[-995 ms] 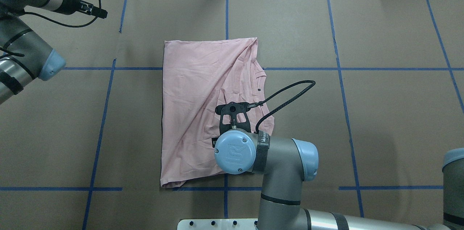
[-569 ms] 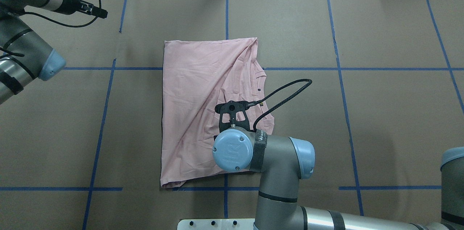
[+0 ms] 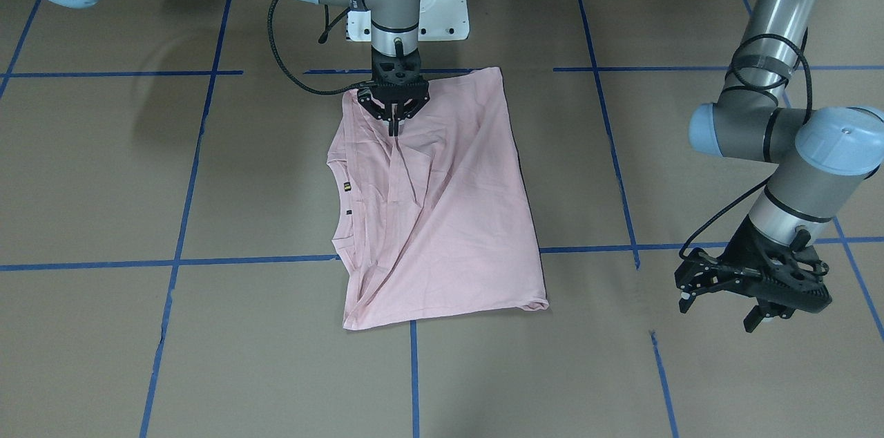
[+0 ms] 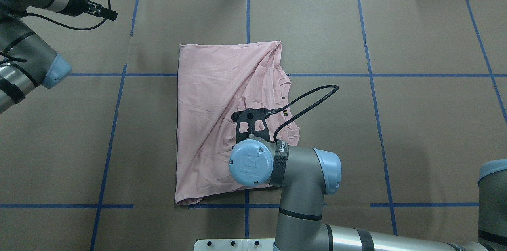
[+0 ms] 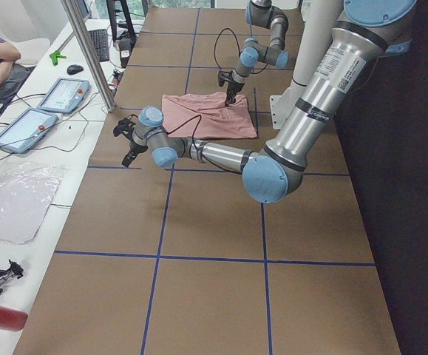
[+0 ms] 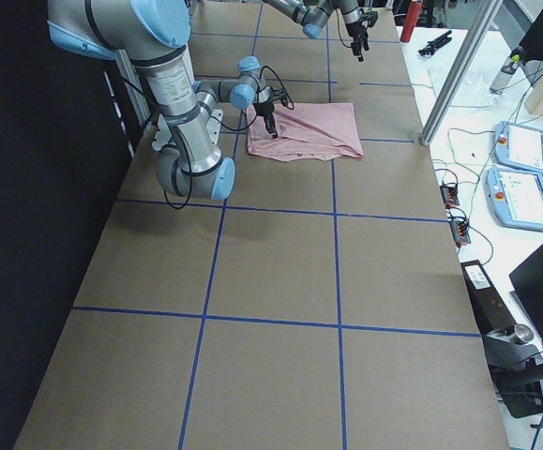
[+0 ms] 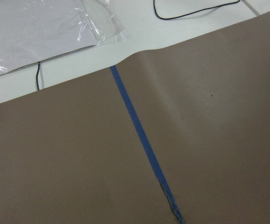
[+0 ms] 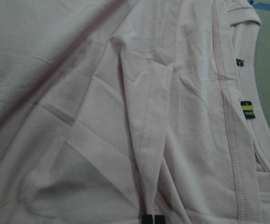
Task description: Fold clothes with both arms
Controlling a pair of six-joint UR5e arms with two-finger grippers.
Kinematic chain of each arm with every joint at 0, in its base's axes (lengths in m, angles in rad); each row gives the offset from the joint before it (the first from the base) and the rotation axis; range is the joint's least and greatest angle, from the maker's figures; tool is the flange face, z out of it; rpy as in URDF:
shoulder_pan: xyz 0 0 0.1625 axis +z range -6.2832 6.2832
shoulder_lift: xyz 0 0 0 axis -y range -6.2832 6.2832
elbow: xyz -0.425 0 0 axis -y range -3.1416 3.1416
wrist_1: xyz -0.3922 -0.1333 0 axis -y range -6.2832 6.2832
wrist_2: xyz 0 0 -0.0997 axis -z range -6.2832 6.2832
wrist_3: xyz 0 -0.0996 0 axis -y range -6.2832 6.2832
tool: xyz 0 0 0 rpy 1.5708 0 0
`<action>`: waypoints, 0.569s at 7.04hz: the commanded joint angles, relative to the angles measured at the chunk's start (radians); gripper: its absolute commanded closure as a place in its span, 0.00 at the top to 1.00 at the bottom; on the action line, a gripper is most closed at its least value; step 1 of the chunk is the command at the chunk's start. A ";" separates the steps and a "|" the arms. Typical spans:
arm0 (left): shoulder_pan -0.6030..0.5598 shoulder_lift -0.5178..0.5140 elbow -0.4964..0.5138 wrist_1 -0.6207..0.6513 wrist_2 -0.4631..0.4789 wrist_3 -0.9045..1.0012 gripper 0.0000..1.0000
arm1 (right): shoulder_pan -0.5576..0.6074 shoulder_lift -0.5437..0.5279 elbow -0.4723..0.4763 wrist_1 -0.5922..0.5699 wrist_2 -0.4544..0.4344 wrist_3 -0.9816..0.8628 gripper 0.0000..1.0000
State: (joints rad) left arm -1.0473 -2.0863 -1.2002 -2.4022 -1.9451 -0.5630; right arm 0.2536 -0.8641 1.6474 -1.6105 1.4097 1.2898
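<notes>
The pale pink T-shirt (image 3: 449,217) lies folded lengthwise on the brown table, plain side up, with creases running diagonally across it; it also shows in the overhead view (image 4: 210,96). My right gripper (image 3: 394,126) points straight down near the collar end and is shut on a raised ridge of the shirt's fabric. The right wrist view shows the closed fingertips (image 8: 152,219) pinching that ridge (image 8: 144,140), with small dark tags (image 8: 248,109) by the neckline. My left gripper (image 3: 718,312) is open and empty, hovering over bare table well away from the shirt.
The white pedestal base (image 3: 442,3) stands just behind the shirt. Blue tape lines (image 4: 247,13) divide the brown paper. The left wrist view shows the table's far edge and a clear plastic sheet (image 7: 32,28) beyond it. Teach pendants (image 5: 66,92) lie off the table.
My right wrist has shifted slightly left and away from the base, now shut on the fabric. The left arm has not moved.
</notes>
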 commanded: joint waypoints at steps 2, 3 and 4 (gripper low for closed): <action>0.000 0.000 0.001 0.000 0.000 0.000 1.00 | 0.007 0.000 -0.006 -0.003 0.000 -0.006 0.27; 0.001 0.000 0.001 0.000 0.000 0.000 1.00 | 0.010 0.000 -0.014 -0.003 0.000 -0.007 0.35; 0.001 -0.001 0.001 0.000 0.000 0.000 1.00 | 0.012 0.003 -0.018 0.000 0.000 -0.007 0.36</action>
State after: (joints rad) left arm -1.0469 -2.0865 -1.1996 -2.4022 -1.9451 -0.5630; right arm 0.2629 -0.8626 1.6356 -1.6129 1.4098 1.2834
